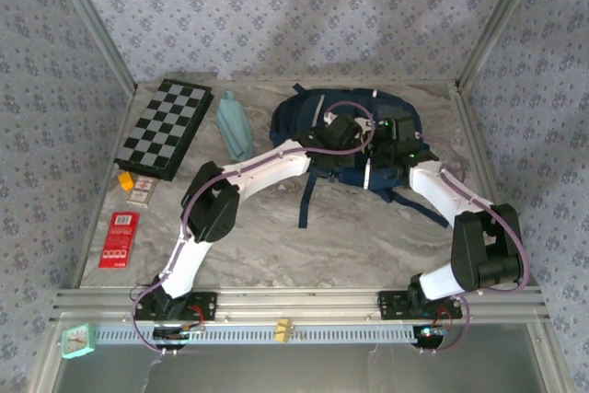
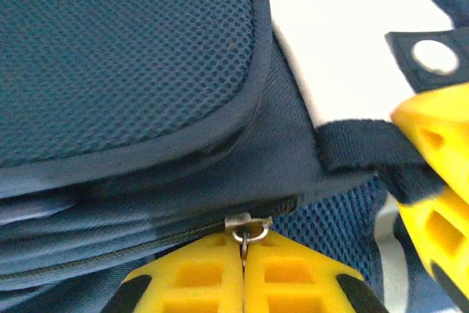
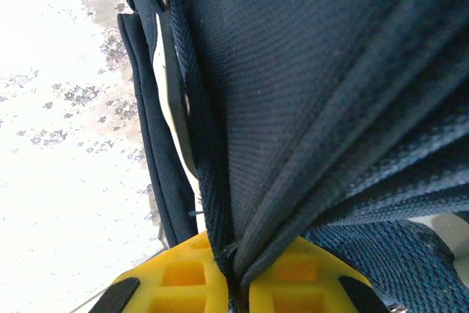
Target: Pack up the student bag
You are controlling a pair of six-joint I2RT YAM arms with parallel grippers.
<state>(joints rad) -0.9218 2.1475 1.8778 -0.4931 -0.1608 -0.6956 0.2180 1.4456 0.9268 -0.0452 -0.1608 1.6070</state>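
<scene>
The left gripper is fully closed, its yellow fingers pinching the small metal zipper pull low in the left wrist view. The right gripper is closed too, on a fold of the student bag, which lies at the upper centre of the top view. The bag looks soft and floppy; zipper tabs, straps or seams seem the best holds.

From above, the left arm and right arm cover the middle of the student bag. The bag's zipper pull is half hidden between the closed fingers of the left end effector, which the lower edge cuts off. Left of the bag, the print on the red packet is too small for us to read.
</scene>
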